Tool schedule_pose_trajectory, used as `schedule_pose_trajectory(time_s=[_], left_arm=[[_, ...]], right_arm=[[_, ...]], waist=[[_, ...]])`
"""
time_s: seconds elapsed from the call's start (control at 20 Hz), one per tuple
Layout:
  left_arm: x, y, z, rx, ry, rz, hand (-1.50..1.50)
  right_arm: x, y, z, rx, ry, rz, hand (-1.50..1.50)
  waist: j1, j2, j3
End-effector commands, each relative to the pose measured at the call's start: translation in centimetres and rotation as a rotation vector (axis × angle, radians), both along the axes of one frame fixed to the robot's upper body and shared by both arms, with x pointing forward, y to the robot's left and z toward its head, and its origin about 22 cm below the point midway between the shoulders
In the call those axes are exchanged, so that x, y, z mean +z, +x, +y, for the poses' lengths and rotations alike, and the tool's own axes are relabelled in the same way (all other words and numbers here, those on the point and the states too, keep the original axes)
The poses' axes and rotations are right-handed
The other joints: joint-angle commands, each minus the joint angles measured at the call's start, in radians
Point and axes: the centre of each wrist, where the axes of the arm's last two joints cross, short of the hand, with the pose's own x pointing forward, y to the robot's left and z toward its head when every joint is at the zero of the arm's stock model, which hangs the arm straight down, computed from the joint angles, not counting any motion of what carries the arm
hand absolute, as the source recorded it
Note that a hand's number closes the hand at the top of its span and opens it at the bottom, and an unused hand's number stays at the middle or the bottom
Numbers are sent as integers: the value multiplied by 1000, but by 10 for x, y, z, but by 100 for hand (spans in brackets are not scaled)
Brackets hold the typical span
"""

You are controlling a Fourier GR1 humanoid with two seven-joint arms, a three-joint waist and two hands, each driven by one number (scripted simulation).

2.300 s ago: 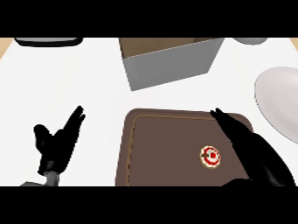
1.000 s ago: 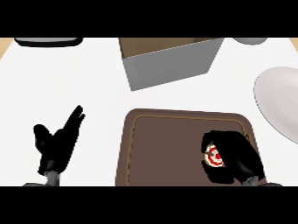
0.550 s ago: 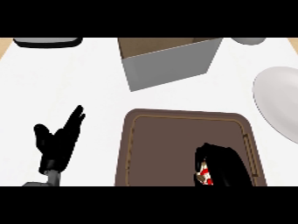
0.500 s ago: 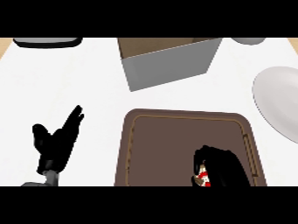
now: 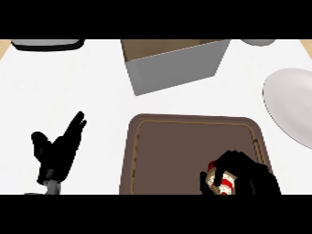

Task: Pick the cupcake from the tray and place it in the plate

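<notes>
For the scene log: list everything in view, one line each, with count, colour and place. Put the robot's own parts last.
counter: one, white, under everything
tray: one, brown, lower centre
cupcake: one, red and white, over the tray's near right corner, partly hidden by fingers
plate: one, pale grey, right edge, beside the tray
box: one, grey with a brown inside, top centre, behind the tray
dark object: one, black, top left, cut off by the view's edge
grey object: one, top right, cut off, too little shows to name it
left hand: black, open, resting at lower left on the counter side of the tray
right hand: black, lower right, curled round the cupcake
</notes>
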Motion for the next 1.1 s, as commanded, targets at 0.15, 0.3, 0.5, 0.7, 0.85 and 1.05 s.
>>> schedule_pose_trajectory(time_s=[0.15, 0.3, 0.5, 0.7, 0.85, 1.05], left_arm=[[-9, 3, -3, -13, 5, 36, 0], [0, -3, -18, -9, -21, 48, 0], [-8, -9, -17, -33, -27, 59, 0], [-11, -2, -10, -19, -5, 68, 0], [-21, 1, -14, -26, -27, 52, 0], [-6, 6, -6, -25, -6, 50, 0]], right_arm=[[21, 3, -31, -208, 235, -159, 150], [25, 16, -53, -242, 295, -209, 150], [14, 33, -84, -294, 402, -261, 150], [3, 53, -138, -344, 333, -298, 150], [0, 78, -171, -420, 287, -355, 150], [-3, 99, -219, -470, 291, -379, 150]], waist=[[4, 11, -6], [13, 10, -5], [17, 11, -4], [16, 12, -5], [19, 16, -5], [23, 14, -5]])
